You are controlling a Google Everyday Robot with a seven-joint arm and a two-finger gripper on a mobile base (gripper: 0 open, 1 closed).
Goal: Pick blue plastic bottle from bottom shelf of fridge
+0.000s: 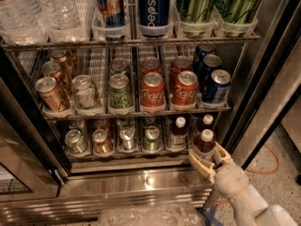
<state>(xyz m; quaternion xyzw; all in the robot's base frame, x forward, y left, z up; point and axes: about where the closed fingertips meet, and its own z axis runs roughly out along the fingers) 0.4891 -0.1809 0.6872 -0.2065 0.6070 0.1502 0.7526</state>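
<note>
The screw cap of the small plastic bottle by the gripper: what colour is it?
White cap, camera view; the gripper reaches around that bottle.
</note>
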